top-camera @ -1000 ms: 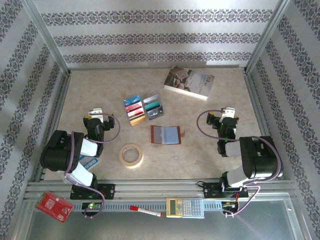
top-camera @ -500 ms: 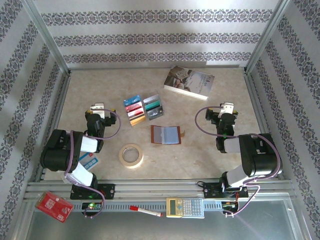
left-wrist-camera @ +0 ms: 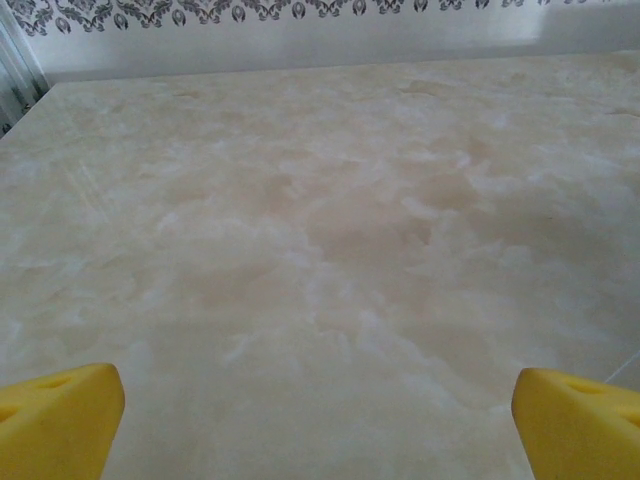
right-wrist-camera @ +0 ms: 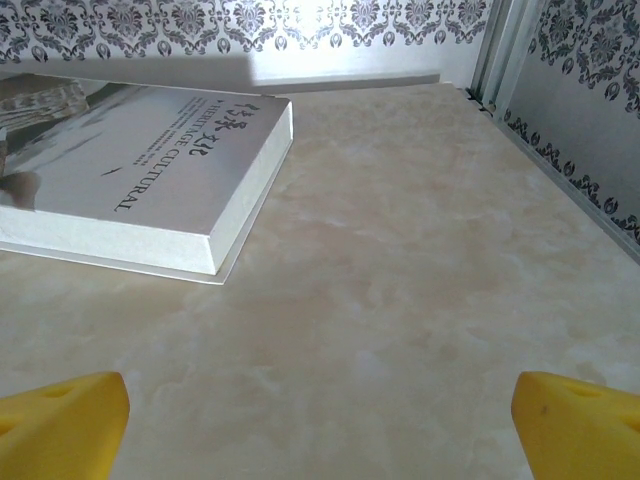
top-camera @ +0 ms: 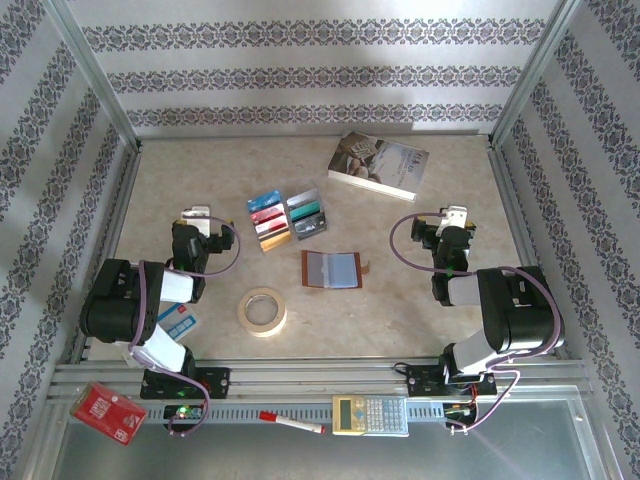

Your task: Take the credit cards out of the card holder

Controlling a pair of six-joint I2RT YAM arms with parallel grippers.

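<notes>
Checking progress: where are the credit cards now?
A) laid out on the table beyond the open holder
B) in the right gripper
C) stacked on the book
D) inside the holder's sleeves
A: the credit cards lie in two rows on the table, apart from the open card holder.

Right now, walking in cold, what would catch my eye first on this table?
The bright credit cards draw the eye, laid out in two short columns mid-scene, with the brown card holder lying open just below them in the overhead view. On either side, the left claw and right claw stand open, holding nothing.
</notes>
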